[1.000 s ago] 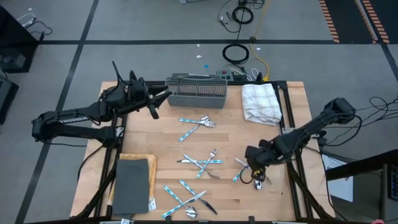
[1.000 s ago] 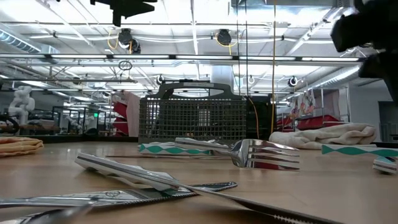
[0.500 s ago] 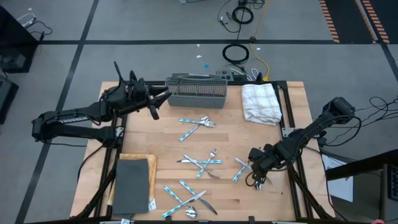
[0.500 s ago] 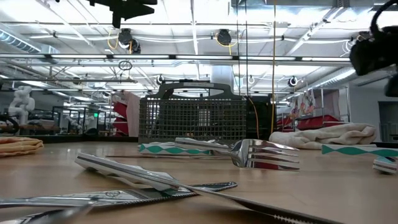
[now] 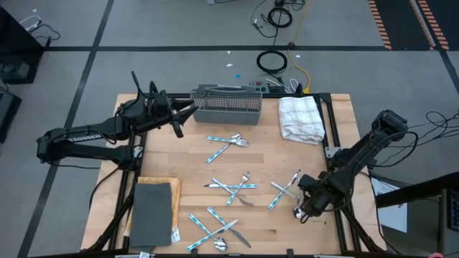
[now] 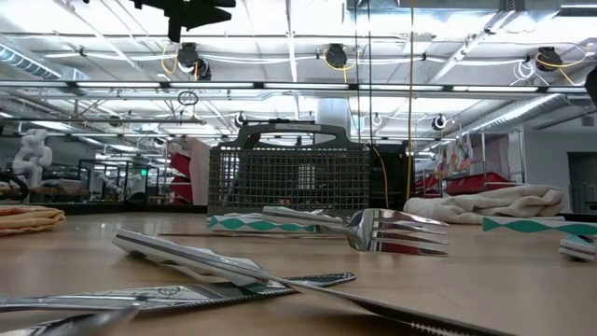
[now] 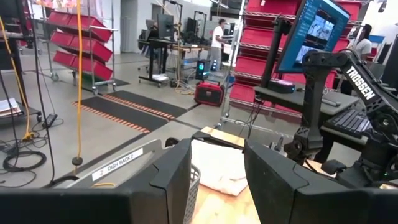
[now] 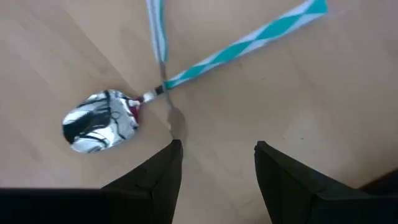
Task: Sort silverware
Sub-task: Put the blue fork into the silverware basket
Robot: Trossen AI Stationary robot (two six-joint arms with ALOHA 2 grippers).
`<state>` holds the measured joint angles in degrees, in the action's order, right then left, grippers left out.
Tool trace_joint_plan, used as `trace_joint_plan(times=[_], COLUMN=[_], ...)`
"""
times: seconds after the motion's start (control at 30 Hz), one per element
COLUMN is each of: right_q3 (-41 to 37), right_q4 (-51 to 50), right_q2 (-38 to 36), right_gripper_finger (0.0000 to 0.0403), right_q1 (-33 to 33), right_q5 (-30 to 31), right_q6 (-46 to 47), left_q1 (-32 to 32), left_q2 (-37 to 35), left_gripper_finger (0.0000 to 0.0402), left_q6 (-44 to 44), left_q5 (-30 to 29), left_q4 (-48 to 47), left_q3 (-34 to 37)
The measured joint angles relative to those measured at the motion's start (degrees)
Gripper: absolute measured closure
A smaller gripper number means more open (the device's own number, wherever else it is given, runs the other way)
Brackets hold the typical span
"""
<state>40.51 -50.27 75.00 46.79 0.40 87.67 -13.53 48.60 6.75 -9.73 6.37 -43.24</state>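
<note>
The silverware lies in several small heaps on the wooden table: a pair (image 5: pixel 228 143) below the grey mesh basket (image 5: pixel 228 106), crossed pieces at the middle (image 5: pixel 233 188), more at the near edge (image 5: pixel 215 229), and a crossed pair (image 5: pixel 284 189) on the right. My right gripper (image 5: pixel 308 204) hangs open above a spoon (image 8: pixel 99 121), pointing down; the spoon's blue-and-white handle (image 8: pixel 249 40) crosses another piece (image 8: pixel 155 25). My left gripper (image 5: pixel 185 110) waits open at the basket's left end, with the basket's wall (image 7: pixel 194 186) beside one finger.
A white folded towel (image 5: pixel 301 118) lies at the far right corner, and a dark flat pad (image 5: pixel 152 211) on a woven mat sits at the near left. In the low view a fork (image 6: pixel 392 229) and a knife (image 6: pixel 233 271) lie in front of the basket (image 6: pixel 289 177).
My right gripper has moved toward the table's near right corner, but still hangs over the same crossed pair, by its spoon. It has left the low view at the right. The left arm has kept still.
</note>
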Motion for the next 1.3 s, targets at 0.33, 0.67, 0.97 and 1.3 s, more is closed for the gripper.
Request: trace_joint_plan(times=[0.33,0.67,0.97,1.3], right_q3=[0.00,0.00,-0.04,-0.04], right_q4=[2.63,1.56,0.82,1.08], right_q2=[0.14,0.20,0.20,0.22], right_gripper_finger=[0.0215,0.0215,0.0215,0.0215], right_q1=[1.82,2.14,2.25,2.54], right_q5=[1.78,2.91,3.06,2.96], right_q6=[1.58,2.83,3.23,3.68], left_q1=[0.01,-0.01,-0.01,-0.01], left_q2=[0.00,0.00,0.00,0.00], left_gripper_finger=[0.0251,0.0251,0.0251,0.0251], left_q6=[0.34,0.34,0.34,0.32], left_q5=[-0.20,-0.24,-1.05,-1.06], left_q4=[0.02,0.02,-0.02,-0.36], left_q3=[0.02,0.02,0.02,0.02])
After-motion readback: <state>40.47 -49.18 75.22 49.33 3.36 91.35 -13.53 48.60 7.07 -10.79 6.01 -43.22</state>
